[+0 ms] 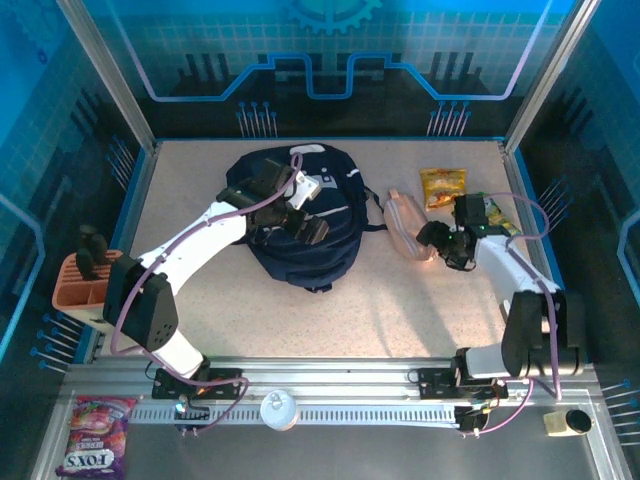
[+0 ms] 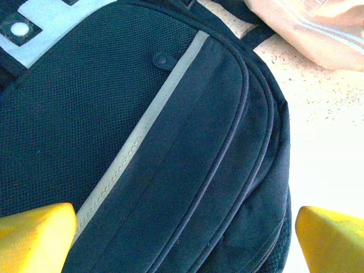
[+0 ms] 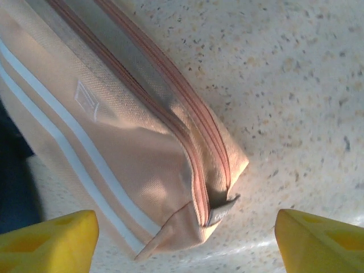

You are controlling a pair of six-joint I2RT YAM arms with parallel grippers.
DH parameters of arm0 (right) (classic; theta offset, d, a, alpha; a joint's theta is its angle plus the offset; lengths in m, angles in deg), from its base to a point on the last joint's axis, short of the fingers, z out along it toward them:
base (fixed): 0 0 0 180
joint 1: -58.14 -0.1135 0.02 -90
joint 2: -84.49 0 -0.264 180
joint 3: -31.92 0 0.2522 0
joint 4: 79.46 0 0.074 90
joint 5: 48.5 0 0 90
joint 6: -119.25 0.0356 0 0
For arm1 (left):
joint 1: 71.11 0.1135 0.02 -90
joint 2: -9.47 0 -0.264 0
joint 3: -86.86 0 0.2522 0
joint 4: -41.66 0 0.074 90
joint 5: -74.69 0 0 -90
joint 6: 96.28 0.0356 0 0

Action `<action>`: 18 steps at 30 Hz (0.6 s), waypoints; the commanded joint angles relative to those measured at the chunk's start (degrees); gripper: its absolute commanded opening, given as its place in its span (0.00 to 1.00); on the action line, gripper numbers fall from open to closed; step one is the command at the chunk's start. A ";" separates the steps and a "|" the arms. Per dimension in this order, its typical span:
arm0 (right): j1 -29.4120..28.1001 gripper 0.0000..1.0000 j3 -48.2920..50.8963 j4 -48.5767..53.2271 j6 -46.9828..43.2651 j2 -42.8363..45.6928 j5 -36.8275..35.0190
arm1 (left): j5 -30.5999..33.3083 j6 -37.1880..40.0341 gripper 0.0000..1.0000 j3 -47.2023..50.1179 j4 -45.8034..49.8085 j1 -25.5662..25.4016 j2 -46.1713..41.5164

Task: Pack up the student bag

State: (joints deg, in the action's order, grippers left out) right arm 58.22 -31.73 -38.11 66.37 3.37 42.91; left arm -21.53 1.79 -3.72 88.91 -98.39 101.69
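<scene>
Student bag [image 2: 170, 142]: navy mesh and smooth fabric, grey trim, curved zips. Left gripper [image 2: 182, 242] spread wide above it. Right gripper [image 3: 182, 239] unclenched over peach canvas pouch [image 3: 131, 142] (white-striped, zipped).

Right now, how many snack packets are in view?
2. One yellow packet lies on the table at the far right. One purple packet lies on the near ledge, left corner. A third may hide under the right arm.
</scene>
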 commanded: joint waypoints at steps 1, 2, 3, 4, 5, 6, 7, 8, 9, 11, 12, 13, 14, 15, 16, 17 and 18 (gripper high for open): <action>1.08 0.81 -4.14 4.23 -13.66 -5.51 -1.89 | 0.41 3.20 0.99 -3.02 3.59 -0.19 1.45; 1.28 0.81 -4.53 3.67 -14.60 -6.63 -1.68 | 0.43 3.47 0.99 -3.39 4.24 -0.21 1.78; 1.39 0.80 -4.91 3.12 -15.58 -7.97 -0.81 | 0.41 3.68 0.99 -3.83 4.82 -0.17 2.12; 1.52 0.78 -5.41 2.88 -15.84 -8.97 -0.42 | 0.35 3.77 0.99 -4.02 5.28 -0.22 2.37; 1.67 0.73 -5.85 2.49 -16.18 -10.19 0.18 | 0.28 3.86 0.98 -4.28 5.70 -0.18 2.59; 1.76 0.68 -6.37 2.49 -16.44 -11.43 0.58 | 0.21 3.96 0.97 -4.56 6.18 -0.29 2.89; 1.80 0.64 -6.79 2.57 -16.47 -12.37 0.58 | 0.15 3.94 0.97 -4.86 6.62 -0.26 3.15; 1.85 0.60 -7.22 2.89 -16.60 -13.47 0.25 | 0.09 4.04 0.96 -5.29 7.14 -0.26 3.37; 1.80 0.57 -7.47 3.03 -16.77 -14.53 0.17 | 0.04 4.09 0.94 -5.60 7.77 -0.32 3.69; 1.91 0.54 -7.65 3.29 -16.91 -16.20 0.07 | -0.07 4.40 0.93 -6.14 8.56 -0.36 4.09; 2.02 0.50 -7.70 3.52 -17.11 -16.89 0.45 | -0.15 4.57 0.92 -6.42 8.83 -0.48 4.27; 2.03 0.47 -7.80 3.54 -17.17 -17.42 0.91 | -0.17 4.73 0.92 -6.65 9.08 -0.44 4.44; 2.03 0.44 -7.85 3.52 -17.17 -17.75 1.34 | -0.31 4.97 0.91 -6.93 9.44 -0.47 4.61; 2.03 0.41 -7.84 3.52 -17.26 -18.04 1.85 | -0.35 5.17 0.91 -7.21 9.82 -0.54 4.84; 2.03 0.37 -7.77 3.37 -17.35 -18.10 2.17 | -0.38 5.37 0.91 -7.40 10.08 -0.57 4.97; 2.03 0.34 -7.63 3.19 -17.48 -18.05 2.60 | -0.39 5.57 0.91 -7.71 10.41 -0.62 5.19; 2.03 0.30 -7.61 3.10 -17.61 -17.89 3.01 | -0.40 5.79 0.91 -8.01 10.74 -0.66 5.48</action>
State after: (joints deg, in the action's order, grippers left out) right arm 59.35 -38.81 -36.82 49.74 -13.35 44.24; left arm -21.53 5.90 -9.43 96.87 -98.50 106.07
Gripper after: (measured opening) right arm 0.325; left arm 0.905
